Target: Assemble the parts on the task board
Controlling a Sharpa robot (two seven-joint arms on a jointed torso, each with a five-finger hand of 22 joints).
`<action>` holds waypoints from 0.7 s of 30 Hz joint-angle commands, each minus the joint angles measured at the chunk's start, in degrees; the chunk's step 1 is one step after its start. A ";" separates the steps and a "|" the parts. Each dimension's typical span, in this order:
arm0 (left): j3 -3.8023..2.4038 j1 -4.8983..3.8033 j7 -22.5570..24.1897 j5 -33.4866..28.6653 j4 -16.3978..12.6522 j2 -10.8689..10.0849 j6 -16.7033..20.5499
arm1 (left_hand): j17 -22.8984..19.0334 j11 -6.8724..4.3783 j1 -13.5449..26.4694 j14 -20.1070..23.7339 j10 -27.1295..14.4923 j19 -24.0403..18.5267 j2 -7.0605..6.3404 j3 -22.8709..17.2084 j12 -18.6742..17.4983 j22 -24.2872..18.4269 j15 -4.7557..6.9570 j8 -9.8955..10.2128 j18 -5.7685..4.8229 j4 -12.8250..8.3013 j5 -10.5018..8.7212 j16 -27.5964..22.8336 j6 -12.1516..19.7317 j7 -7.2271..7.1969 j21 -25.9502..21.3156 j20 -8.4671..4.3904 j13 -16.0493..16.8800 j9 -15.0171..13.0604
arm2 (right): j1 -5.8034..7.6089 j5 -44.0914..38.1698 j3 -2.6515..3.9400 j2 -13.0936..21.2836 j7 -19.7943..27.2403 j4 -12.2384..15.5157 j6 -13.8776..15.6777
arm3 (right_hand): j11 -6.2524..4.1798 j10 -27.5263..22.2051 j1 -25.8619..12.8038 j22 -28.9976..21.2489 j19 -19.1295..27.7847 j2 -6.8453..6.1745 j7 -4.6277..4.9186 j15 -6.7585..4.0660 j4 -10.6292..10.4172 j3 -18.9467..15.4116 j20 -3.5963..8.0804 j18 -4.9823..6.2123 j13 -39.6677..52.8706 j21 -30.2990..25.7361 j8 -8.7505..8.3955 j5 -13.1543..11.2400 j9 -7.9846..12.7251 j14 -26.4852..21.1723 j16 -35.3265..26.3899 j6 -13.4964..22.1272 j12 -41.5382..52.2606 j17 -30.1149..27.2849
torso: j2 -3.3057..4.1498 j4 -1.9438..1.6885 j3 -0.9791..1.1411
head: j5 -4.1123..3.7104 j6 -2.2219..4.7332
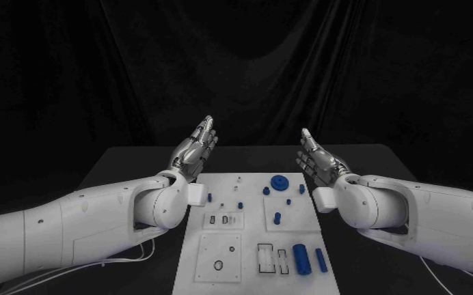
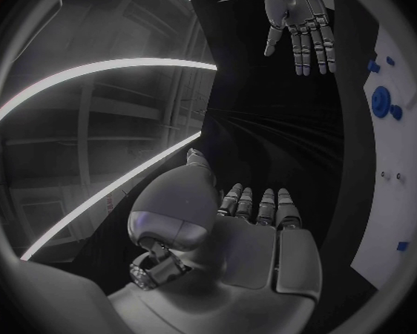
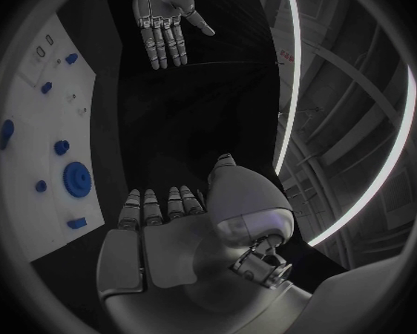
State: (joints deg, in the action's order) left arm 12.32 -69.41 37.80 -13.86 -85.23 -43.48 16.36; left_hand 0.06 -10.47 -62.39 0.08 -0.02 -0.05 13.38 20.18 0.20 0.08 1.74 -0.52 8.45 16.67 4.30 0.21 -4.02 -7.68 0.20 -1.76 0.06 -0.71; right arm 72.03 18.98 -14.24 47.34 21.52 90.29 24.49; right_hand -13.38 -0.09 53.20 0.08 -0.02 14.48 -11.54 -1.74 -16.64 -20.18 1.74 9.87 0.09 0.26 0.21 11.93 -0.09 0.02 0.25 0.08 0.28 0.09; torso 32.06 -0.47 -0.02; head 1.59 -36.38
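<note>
White flat plastic task board (image 1: pixel 254 240) lying untouched; left hand (image 1: pixel 194 146) & right hand (image 1: pixel 318 158) hovering beyond it, both empty w/ fingers apart. Approach the parts slowly, one at a time.

The white task board (image 1: pixel 258 237) lies flat in the lower middle of the head view, running from the bottom edge up to between the two arms. On its upper right part stand a round blue disc (image 1: pixel 280 183) and several small blue pegs (image 1: pixel 277 218). Two blue cylinders (image 1: pixel 301 258) lie side by side at its lower right, beside dark rectangular slots (image 1: pixel 265 257).
</note>
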 commanded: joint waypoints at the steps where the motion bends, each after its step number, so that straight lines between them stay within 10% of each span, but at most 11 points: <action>1: -0.06 -0.14 3.52 -0.94 0.25 0.02 -2.73 | -0.06 -0.01 -0.93 -0.08 0.02 0.05 -0.01 -0.68 -0.20 -0.08 8.48 -0.31 1.24 -0.06 0.89 -0.21 -0.71 -0.04 -0.20 -0.46 -0.06 -0.14 | 0.09 -0.80 0.07 0.23 -1.90 -0.27 -3.78 | 0.53 0.09 0.23 -0.08 0.02 -0.49 0.69 -12.05 0.10 -0.35 3.90 0.38 -0.09 -0.26 -0.21 -0.12 0.09 -0.02 -0.25 -0.08 -0.28 -0.09 | 0.06 0.02 -0.02 | -0.20 -0.42; 7: -0.06 -0.14 3.63 1.14 1.04 -0.33 -5.22 | -0.06 0.49 -2.33 -0.08 0.02 0.05 0.58 -1.70 -0.20 -0.08 6.28 -0.34 1.79 0.01 5.12 -0.21 -0.96 0.42 -0.20 0.81 -0.06 -0.16 | 0.12 -4.23 0.06 0.45 -1.66 -1.42 -6.63 | 1.31 0.09 0.99 -0.08 0.02 -0.78 1.28 -10.94 0.05 -0.18 2.04 0.30 -0.09 -0.26 -0.21 -0.06 0.09 -0.02 -0.25 -0.08 -0.28 -0.09 | 0.12 -0.02 -0.07 | -0.60 -1.34; 12: -0.05 -0.14 4.73 8.15 1.68 -0.99 -7.24 | -0.06 1.52 -4.68 -0.08 0.02 0.05 1.14 -2.85 -0.20 -0.08 4.29 -0.32 1.77 -0.05 8.72 -0.21 -0.85 1.15 -0.20 2.72 -0.06 -0.14 | 0.52 -11.97 0.06 0.91 -1.13 -2.38 -9.08 | 4.10 0.09 2.31 -0.08 0.02 -1.19 3.57 -6.58 0.09 0.13 -0.07 0.47 -0.09 -0.26 -0.17 -0.05 0.05 -0.02 -0.25 -0.19 -0.28 -0.09 | 0.13 -0.12 0.04 | -0.79 -2.19; 13: -0.05 -0.14 5.11 9.67 1.67 -1.20 -7.39 | -0.06 1.82 -5.11 -0.08 0.02 0.05 1.11 -2.97 -0.20 -0.08 4.07 -0.34 1.79 -0.09 8.86 -0.21 -0.96 1.40 -0.20 2.83 -0.06 -0.16 | 0.71 -13.94 0.06 1.04 -0.91 -2.54 -9.56 | 5.58 0.09 3.33 -0.08 0.02 -1.52 5.37 -4.15 0.08 0.38 -1.70 0.02 -0.09 -0.26 -0.11 0.16 -0.01 -0.02 -0.25 -0.39 -0.28 -0.09 | 0.20 -0.11 0.06 | -0.80 -2.31; 19: -0.05 -0.15 6.44 13.80 1.39 -1.81 -6.97 | -0.06 3.67 -6.58 -0.08 0.02 0.05 0.96 -3.29 -0.20 -0.08 4.59 -0.52 1.86 -0.03 9.04 -0.21 -2.08 3.09 -0.20 1.95 -0.06 -0.32 | 2.01 -24.36 0.06 1.97 -0.23 -2.81 -10.77 | 7.35 0.09 6.22 -0.08 0.02 -2.58 6.57 -0.03 0.11 1.11 -5.22 -0.58 -0.09 -0.26 0.11 1.42 -0.22 -0.02 -0.25 -1.20 -0.28 -0.09 | 0.82 -0.07 -0.21 | -1.01 -2.75; 21: -0.05 -0.16 6.88 14.49 1.26 -1.98 -6.60 | -0.06 4.04 -6.98 -0.08 0.02 0.05 0.95 -3.36 -0.20 -0.08 4.72 -0.59 1.75 -0.04 9.20 -0.21 -2.57 3.52 -0.20 1.55 -0.06 -0.38 | 2.90 -29.52 0.05 2.45 -0.86 -2.80 -10.98 | 9.71 0.12 9.37 -0.08 0.02 -3.83 6.73 2.59 0.19 1.89 -7.46 -0.92 -0.04 -0.26 0.27 2.75 -0.37 -0.02 -0.25 -1.94 -0.15 -0.09 | 1.21 -0.18 -0.34 | -1.15 -2.86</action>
State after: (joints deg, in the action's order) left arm 12.32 -69.42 38.57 -3.65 -83.75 -45.43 10.81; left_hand 0.07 -6.77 -68.97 0.08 -0.06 0.04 14.39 17.11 0.20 0.09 1.73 -0.73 9.32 16.60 13.15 0.21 -6.58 -4.46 0.20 0.12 0.09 -1.05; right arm 74.49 0.53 -14.24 49.57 20.79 87.53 16.11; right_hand -4.00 0.03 62.03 0.09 0.01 10.91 -4.79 0.44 -16.44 -18.44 -5.42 9.86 0.09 0.26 0.21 14.43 -0.39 0.01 0.25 -1.75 0.28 0.09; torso 32.75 -0.55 -0.15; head 0.52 -39.13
